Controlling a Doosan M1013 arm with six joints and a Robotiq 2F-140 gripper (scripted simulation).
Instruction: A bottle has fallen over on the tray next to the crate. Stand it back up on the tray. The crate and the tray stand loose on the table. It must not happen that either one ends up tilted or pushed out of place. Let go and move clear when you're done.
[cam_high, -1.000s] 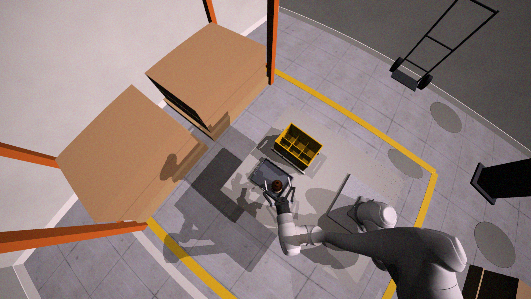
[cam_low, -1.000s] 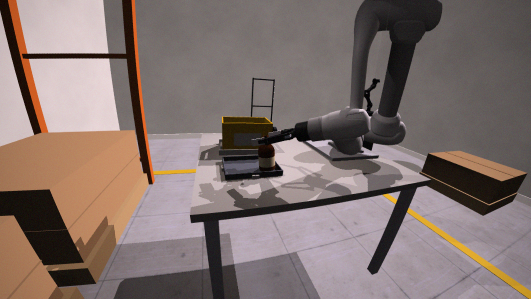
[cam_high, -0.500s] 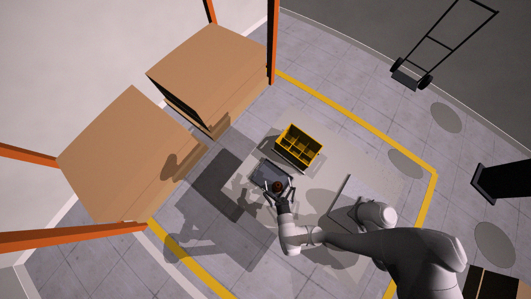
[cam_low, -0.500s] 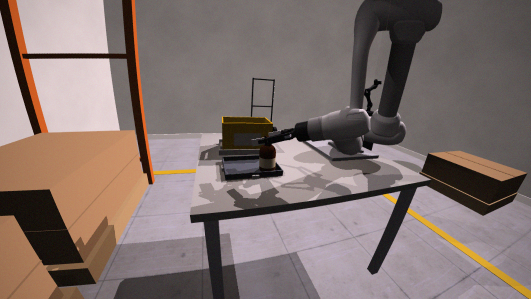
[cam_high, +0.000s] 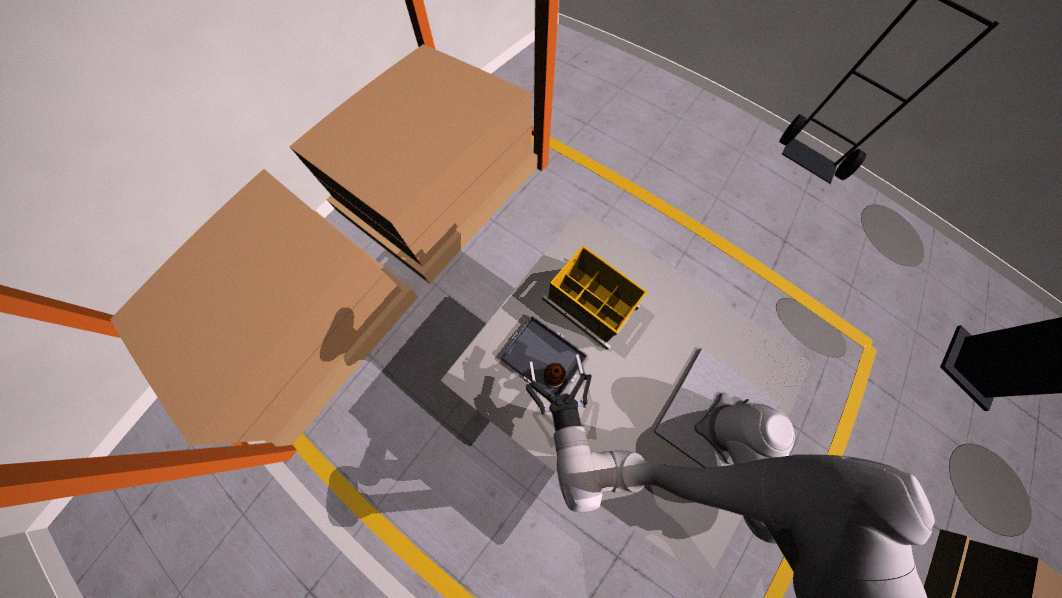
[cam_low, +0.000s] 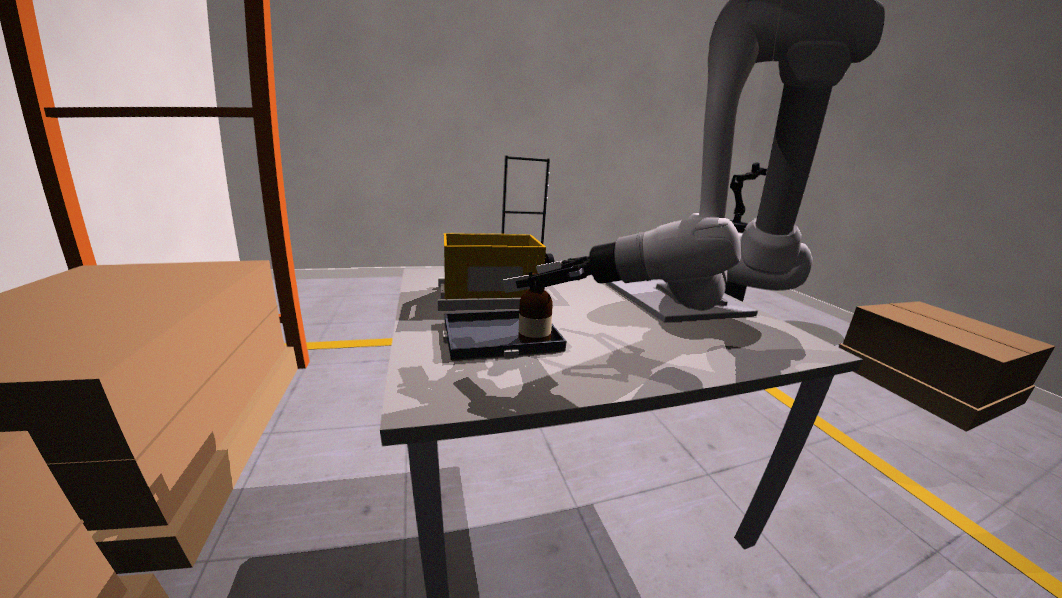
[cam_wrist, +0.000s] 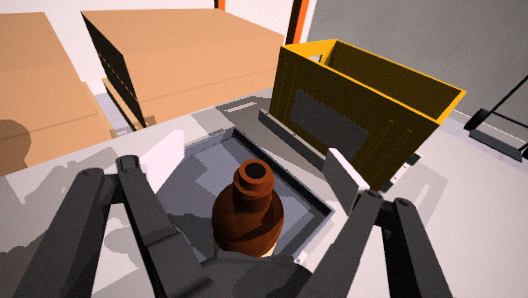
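The brown bottle (cam_high: 554, 374) (cam_low: 535, 306) (cam_wrist: 250, 215) with a cream label stands upright on the dark tray (cam_high: 517, 361) (cam_low: 484, 352) (cam_wrist: 285, 175), near the tray's end on the robot's side. My gripper (cam_high: 555, 364) (cam_low: 529, 276) (cam_wrist: 256, 152) is wide open, with one finger on each side of the bottle's neck and a gap on both sides. The yellow crate (cam_high: 620, 326) (cam_low: 457, 267) (cam_wrist: 345, 130) stands upright beside the tray. Part of the bottle's lower body is hidden by the gripper in the wrist view.
The crate rests on a grey base (cam_low: 475, 304) with a low rail along the tray side. The table edge (cam_low: 594, 410) runs past the tray. Large cardboard boxes (cam_high: 416, 148) (cam_wrist: 190, 60) stand beyond the table. The robot's base plate (cam_high: 694, 393) is on the same table.
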